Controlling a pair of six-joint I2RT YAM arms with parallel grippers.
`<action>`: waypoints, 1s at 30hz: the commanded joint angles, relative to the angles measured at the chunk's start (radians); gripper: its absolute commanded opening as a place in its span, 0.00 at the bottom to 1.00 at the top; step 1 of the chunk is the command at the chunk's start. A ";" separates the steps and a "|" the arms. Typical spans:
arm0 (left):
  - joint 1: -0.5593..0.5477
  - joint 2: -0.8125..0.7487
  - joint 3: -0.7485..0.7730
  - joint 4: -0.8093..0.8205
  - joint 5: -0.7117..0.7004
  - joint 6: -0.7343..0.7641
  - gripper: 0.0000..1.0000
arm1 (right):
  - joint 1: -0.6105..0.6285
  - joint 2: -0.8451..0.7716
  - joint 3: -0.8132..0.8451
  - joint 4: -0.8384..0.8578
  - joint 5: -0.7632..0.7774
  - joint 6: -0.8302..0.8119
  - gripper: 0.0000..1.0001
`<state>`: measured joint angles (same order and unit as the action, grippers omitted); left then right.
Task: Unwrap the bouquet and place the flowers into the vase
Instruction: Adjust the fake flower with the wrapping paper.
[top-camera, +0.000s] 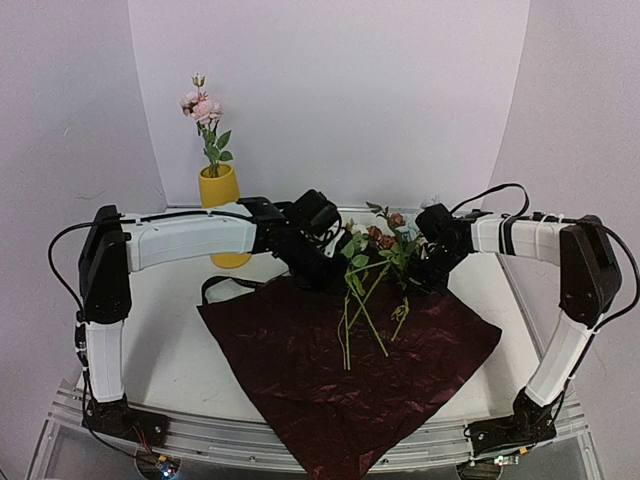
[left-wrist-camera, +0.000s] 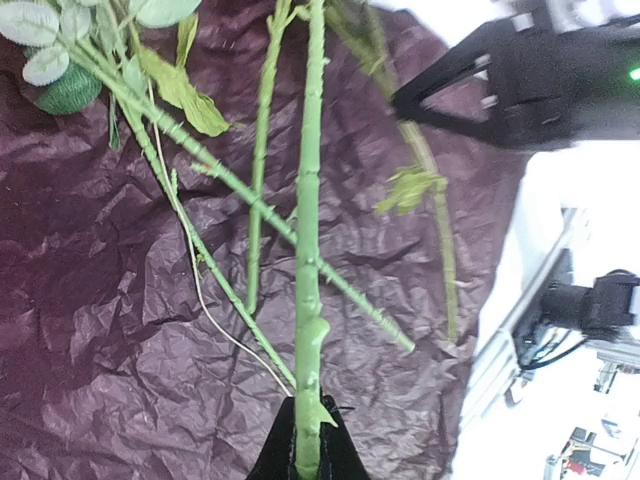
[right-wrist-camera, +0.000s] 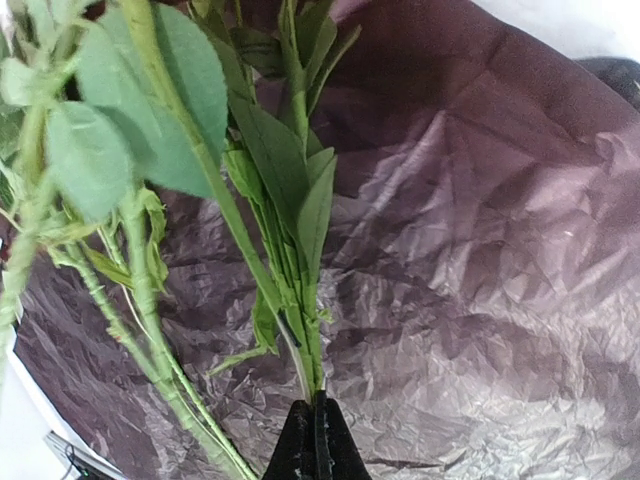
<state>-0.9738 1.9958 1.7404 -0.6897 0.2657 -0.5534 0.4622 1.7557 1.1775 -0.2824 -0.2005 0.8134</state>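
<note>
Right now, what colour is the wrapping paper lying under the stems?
Dark red; the wrapping paper shows best in the top external view.

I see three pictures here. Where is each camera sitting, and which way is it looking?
Top external: above and behind the arms, looking down on the table; both arms show, left gripper and right gripper at the flowers.
Left wrist: on the left arm, looking along its shut fingers up one green stem.
Right wrist: on the right arm, looking past its shut fingers into leafy stems.
Shared: all see the dark red paper; the left wrist view also catches the right gripper.
</note>
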 joint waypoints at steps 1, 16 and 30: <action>0.024 -0.103 0.048 0.009 0.022 -0.036 0.00 | -0.031 -0.012 -0.034 0.010 -0.037 -0.058 0.00; 0.069 -0.176 -0.040 0.009 -0.049 -0.127 0.00 | -0.105 -0.120 -0.090 0.070 -0.017 -0.223 0.00; 0.091 -0.186 -0.098 0.007 -0.097 -0.167 0.00 | -0.198 -0.201 -0.061 0.035 0.090 -0.389 0.02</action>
<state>-0.8993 1.8732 1.6549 -0.6975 0.2311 -0.6886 0.3125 1.5905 1.0893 -0.1912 -0.1667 0.4901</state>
